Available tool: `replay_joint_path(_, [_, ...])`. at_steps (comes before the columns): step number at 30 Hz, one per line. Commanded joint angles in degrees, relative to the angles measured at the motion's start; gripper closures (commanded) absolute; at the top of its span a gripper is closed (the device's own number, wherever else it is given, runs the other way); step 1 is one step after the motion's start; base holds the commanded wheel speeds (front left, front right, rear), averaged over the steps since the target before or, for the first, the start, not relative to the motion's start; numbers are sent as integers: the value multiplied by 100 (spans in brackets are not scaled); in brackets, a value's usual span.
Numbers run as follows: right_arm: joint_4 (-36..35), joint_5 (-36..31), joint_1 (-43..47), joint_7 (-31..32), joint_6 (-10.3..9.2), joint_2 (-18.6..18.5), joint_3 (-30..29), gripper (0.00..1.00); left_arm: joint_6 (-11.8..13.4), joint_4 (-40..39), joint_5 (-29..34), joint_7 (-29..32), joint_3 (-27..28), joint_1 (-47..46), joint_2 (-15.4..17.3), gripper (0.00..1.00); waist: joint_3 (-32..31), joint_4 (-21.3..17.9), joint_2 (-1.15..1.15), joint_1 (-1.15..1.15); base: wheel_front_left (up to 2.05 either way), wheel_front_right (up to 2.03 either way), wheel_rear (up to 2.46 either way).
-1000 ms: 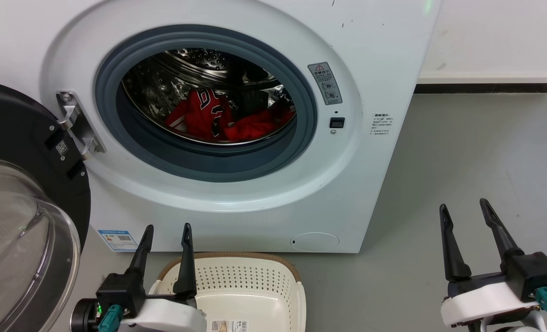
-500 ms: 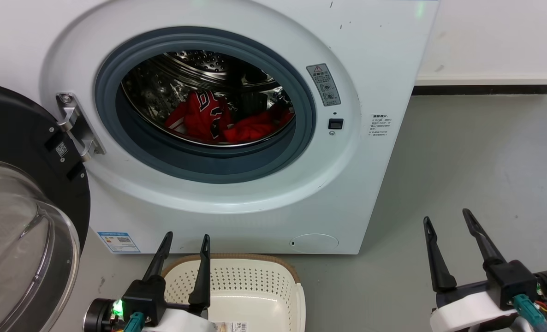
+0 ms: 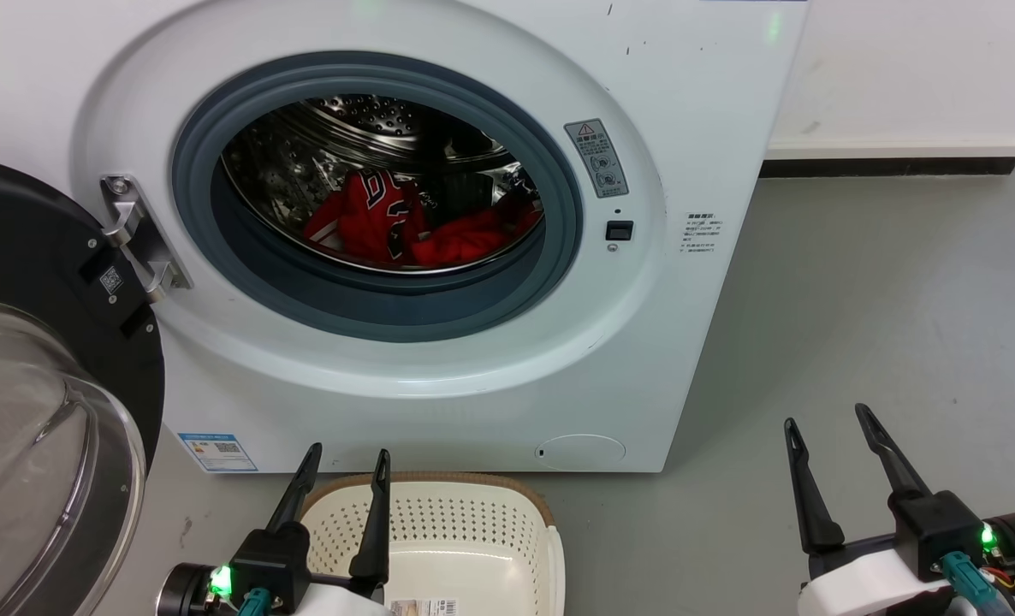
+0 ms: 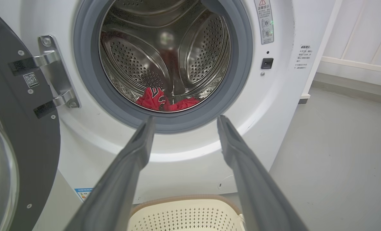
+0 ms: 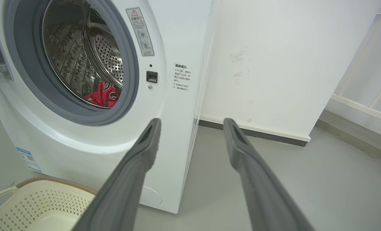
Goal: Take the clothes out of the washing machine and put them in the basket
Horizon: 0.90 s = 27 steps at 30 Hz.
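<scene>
Fig.: L gripper (image 3: 347,451) & R gripper (image 3: 826,415), both spread, empty, hover, L near cream basket (image 3: 473,518), R over bare floor; red clothes (image 3: 405,231) lie far inside washer drum (image 3: 370,115); risk: fingers or dragged fabric snagging grey gasket (image 3: 370,312) on reach-in.

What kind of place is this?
Probably a laundry corner, possibly a test room rather than a home: a white front-loading washing machine with its door open and red clothes in the drum, a cream laundry basket on the grey floor, and a bare white wall.
</scene>
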Motion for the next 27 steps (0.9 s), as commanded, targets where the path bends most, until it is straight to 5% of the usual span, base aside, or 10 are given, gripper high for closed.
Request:
replay_joint_path(1, [21,21,-7,-14,-4,-18,11,0,-18,-4,28,-17,21,-31,-9,0,0,-3,0,0,0,0,0])
replay_joint_path(17, [-2,-8,-126,-14,-4,-18,9,0,-125,-19,67,-16,143,31,-23,0,110,-184,0,0,0,0,0])
replay_joint_path(27, [-245,217,-496,-13,-4,-14,33,0,-331,367,140,-16,479,-936,452,0,1369,-772,0,0,0,0,0])
